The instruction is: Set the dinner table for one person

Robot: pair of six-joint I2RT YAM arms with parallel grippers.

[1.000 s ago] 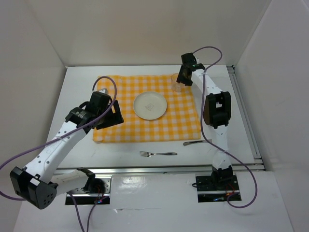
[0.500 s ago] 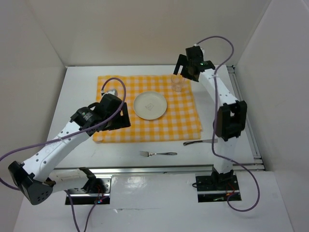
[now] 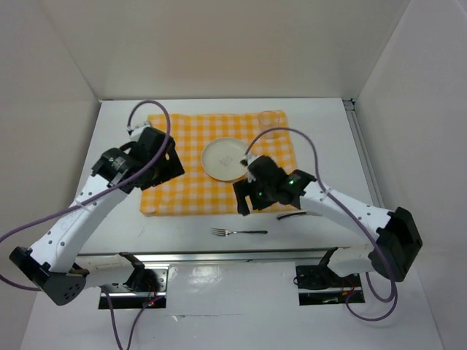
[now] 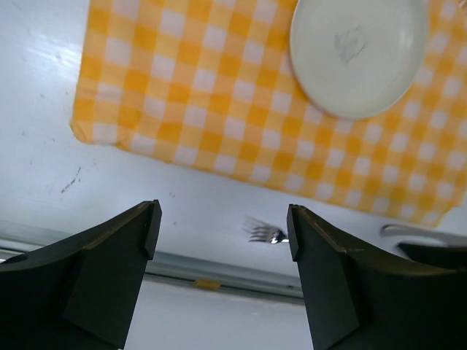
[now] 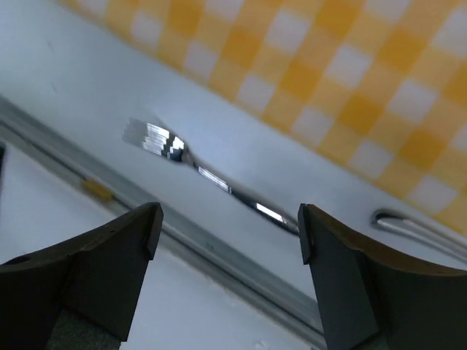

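Smooth white surface (image 3: 328, 138) spans the enclosure floor beneath a yellow checked cloth (image 3: 204, 193). A round pale plate (image 3: 227, 158) sits centred, with a shiny metal fork (image 3: 239, 232) at six o'clock of it. Left jaws and right jaws gape wide, empty.

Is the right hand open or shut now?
Open. The right hand has its fingers wide apart, with nothing held between them; the fork lies on the table beneath.

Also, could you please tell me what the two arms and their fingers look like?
Both the left arm and right arm have white links with black joints and black wrist housings. A purple cable loops along each. The fingers are matte black, wedge-shaped, with squared tips.
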